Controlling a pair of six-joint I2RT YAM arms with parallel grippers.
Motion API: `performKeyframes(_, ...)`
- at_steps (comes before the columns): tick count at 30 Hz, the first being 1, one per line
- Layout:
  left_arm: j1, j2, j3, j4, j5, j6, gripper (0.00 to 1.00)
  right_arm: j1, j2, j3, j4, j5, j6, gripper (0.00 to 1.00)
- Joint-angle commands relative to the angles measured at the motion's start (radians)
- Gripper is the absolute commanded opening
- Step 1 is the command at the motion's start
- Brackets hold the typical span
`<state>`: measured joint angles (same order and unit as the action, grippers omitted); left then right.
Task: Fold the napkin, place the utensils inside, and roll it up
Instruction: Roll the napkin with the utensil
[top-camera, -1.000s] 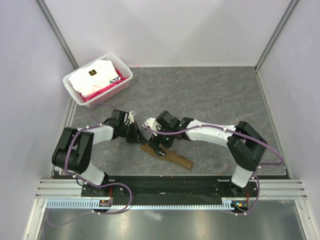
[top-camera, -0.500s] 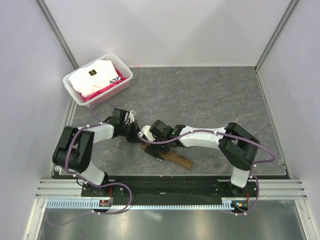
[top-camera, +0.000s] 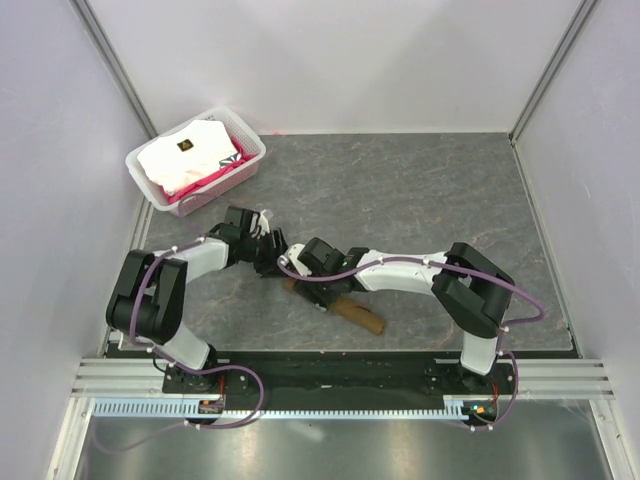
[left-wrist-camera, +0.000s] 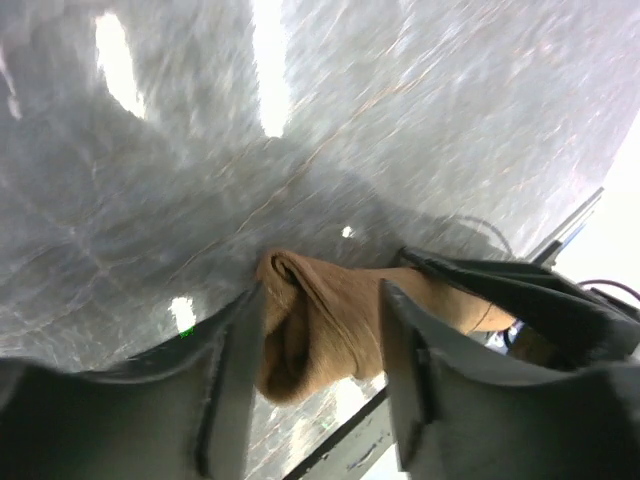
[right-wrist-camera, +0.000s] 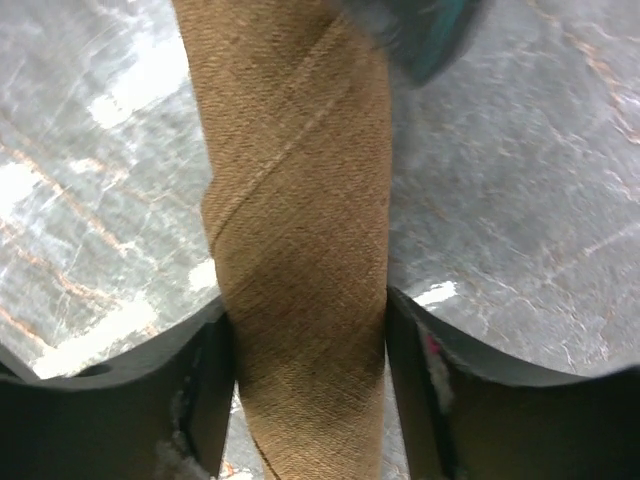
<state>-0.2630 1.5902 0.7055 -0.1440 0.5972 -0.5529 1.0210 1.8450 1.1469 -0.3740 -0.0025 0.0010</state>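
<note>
The napkin (top-camera: 355, 311) lies as a tight brown roll, slanting from centre-left down to the right near the table's front. My right gripper (top-camera: 318, 290) straddles the roll near its left end. In the right wrist view both fingers (right-wrist-camera: 212, 385) press against the sides of the napkin (right-wrist-camera: 300, 250), so the right gripper (right-wrist-camera: 305, 315) is shut on it. My left gripper (top-camera: 272, 258) sits at the roll's left tip. Its jaws stand apart around the napkin's folded end (left-wrist-camera: 310, 330), so the left gripper (left-wrist-camera: 322, 300) is open. The utensils are out of view.
A white basket (top-camera: 250, 160) with white and pink folded cloths (top-camera: 185, 155) stands at the back left corner. The grey marbled tabletop (top-camera: 430, 200) stretches behind and to the right. Walls close in on three sides.
My right gripper came down over the roll and closed onto it. My left gripper let go and opened at the roll's left end, shifting slightly back.
</note>
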Motion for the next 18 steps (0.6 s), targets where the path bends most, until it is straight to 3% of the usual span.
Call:
performKeyframes(1, 0.022, -0.064, 0.152, -0.064, -0.066, 0.028, 0.69, -0.055, 0.023, -0.053, -0.052, 0.078, 0.079, 0.62)
performKeyframes(9, 0.238, -0.133, 0.270, -0.196, -0.036, 0.051, 0.79, -0.223, 0.011, -0.030, -0.078, 0.171, 0.148, 0.56)
performKeyframes(18, 0.261, -0.291, 0.278, -0.338, 0.016, 0.159, 0.81, -0.426, 0.207, 0.212, -0.121, 0.226, 0.156, 0.56)
